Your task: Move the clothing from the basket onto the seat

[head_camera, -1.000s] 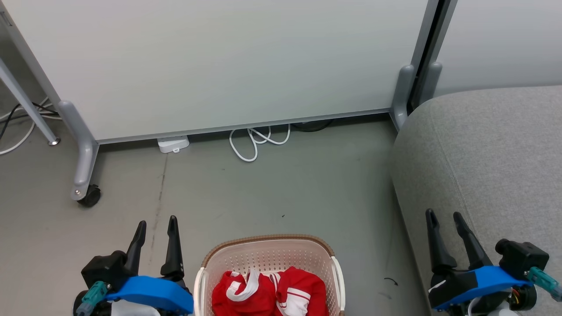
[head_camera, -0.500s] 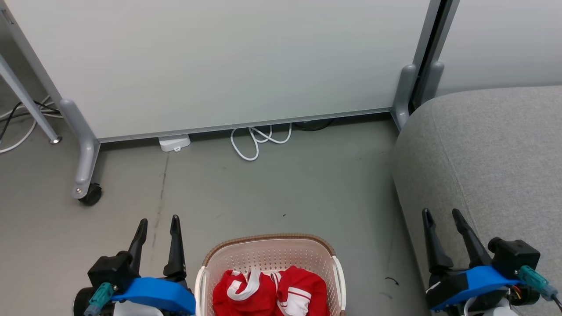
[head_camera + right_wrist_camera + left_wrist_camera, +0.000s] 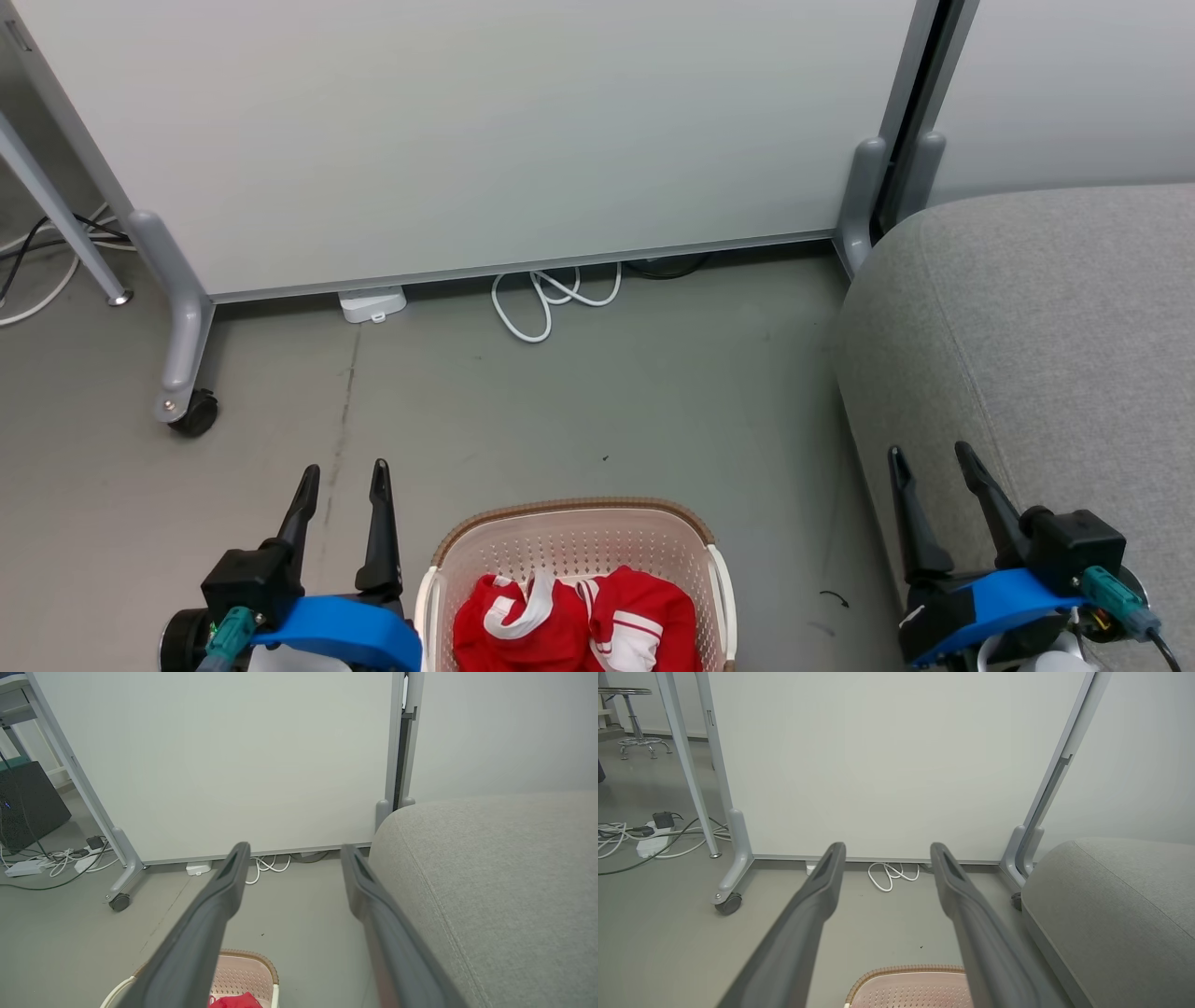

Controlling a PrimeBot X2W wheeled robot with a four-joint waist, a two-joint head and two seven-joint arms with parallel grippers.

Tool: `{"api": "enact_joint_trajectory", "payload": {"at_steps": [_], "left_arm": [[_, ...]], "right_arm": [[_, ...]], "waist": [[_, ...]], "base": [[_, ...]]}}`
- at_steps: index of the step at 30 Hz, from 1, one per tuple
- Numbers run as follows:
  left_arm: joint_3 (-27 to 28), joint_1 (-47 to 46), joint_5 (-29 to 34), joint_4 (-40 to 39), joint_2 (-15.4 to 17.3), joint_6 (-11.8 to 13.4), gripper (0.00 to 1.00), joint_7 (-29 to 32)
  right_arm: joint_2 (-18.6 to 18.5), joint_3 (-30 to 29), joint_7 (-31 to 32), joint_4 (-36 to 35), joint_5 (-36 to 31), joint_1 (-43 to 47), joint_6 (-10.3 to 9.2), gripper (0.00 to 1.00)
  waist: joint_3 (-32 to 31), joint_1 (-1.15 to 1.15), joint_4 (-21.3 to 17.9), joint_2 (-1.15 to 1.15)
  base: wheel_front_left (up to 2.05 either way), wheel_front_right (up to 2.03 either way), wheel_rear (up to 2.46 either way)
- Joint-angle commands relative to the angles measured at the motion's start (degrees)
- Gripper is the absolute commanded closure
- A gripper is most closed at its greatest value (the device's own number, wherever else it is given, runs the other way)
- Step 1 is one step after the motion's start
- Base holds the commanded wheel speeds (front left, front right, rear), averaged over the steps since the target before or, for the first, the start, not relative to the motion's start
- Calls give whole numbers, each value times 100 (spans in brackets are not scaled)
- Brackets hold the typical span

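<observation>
Nearest: basket (image 3: 569,509) on the floor, centred between the 2 arms, mouth up and unobstructed. Clothing (image 3: 574,621) lies bunched inside it, red with white trim, none of it over the rim, nothing touching it. Left gripper (image 3: 345,467) just left of the basket. Right gripper (image 3: 929,451) well off to the right, at the left edge of the seat (image 3: 1055,317); beside or over it, cannot tell. Both have their 2 fingers spread apart and empty, pointing toward the far panel. Judgement: a ready pose, arms flanking the load so either can dip in; pickup not yet begun. Seat stands right of the basket across a strip of bare floor (image 3: 597,401), no garment on it yet. Likely set close so the transfer is a short swing right. Farther: white cable (image 3: 551,299) looped on the floor at the foot of a pale wheeled panel (image 3: 467,140), away from the work path.
</observation>
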Motion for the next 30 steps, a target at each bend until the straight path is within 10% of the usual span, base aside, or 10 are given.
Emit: {"api": "enact_joint_trajectory", "payload": {"at_steps": [1, 30], "left_arm": [[13, -61, 127, 10, -4, -26, 0, -53], [102, -31, 753, 49, -81, -86, 0, -178]], "right_arm": [[-38, 7, -59, 6, -133, -83, 13, 0], [-41, 58, -212, 20, -580, -89, 9, 0]], "waist": [[-3, 0, 3, 0], [49, 0, -6, 0]], "base": [[0, 0, 0], [0, 0, 0]]}}
